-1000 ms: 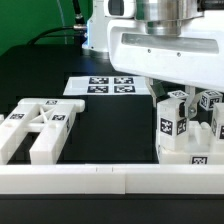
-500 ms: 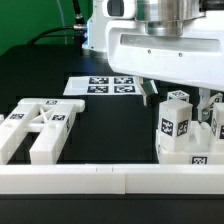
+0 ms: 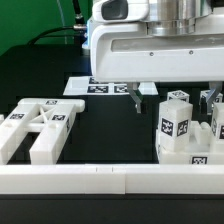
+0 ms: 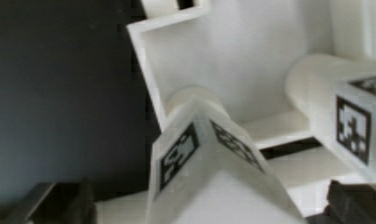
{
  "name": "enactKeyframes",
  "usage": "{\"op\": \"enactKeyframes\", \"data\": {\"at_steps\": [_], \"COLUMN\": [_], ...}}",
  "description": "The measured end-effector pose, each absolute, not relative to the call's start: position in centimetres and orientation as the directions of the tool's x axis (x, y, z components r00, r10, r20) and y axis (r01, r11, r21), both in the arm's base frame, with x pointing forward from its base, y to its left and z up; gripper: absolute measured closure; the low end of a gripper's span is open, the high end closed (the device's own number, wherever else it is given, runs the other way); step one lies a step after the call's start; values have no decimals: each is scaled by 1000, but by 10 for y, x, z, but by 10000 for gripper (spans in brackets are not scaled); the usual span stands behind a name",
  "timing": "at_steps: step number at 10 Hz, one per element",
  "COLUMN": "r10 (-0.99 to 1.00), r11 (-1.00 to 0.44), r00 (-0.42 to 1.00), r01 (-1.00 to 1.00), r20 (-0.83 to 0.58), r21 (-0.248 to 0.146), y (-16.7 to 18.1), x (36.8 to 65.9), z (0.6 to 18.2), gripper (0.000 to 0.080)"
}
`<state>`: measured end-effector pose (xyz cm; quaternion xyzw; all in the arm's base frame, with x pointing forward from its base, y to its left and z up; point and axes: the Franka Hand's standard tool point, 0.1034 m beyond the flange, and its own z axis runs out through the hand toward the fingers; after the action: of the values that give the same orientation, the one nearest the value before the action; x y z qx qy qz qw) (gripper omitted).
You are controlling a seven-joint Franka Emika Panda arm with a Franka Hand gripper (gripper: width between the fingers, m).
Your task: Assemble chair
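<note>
**White plastic, part-built: our count of the table**

1. Black table [image 3: 110,130], with a long white rail [image 3: 100,180] along its near edge. Neither is part of the build.
2. Slotted back frame [image 3: 35,125]: 1 piece, lying flat at the exterior view's left. It is well apart from everything else and joined to nothing, so we class it as still to be fitted.
3. Chair [image 3: 185,140] in progress, at the exterior view's right: 1 seat block [image 3: 180,158] with at least 2 tagged bar legs [image 3: 175,118] standing upright on it. We judge the leg stage well advanced. We cannot tell whether each leg is fully seated, or how many stand behind.
4. Gripper [image 3: 175,97]: spread wide above the legs and grasping nothing. In the wrist view both dark fingertips [image 4: 60,200] stand clear of the tagged leg between them.
5. Marker board [image 3: 105,87]: flat at the back, under the arm.

Outstanding, in our judgement: any remaining leg, then the back frame.
</note>
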<state>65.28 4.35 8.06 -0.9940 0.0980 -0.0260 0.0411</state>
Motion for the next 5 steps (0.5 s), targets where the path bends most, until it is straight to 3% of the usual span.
{"op": "enactKeyframes", "data": {"at_steps": [5], "r10": [247], "r11": [-967], "r00": [966], "r01": [250], "r20": [70], "r21": [-45], "y": [37], "x": [653], "z": [79], "gripper": [151]}}
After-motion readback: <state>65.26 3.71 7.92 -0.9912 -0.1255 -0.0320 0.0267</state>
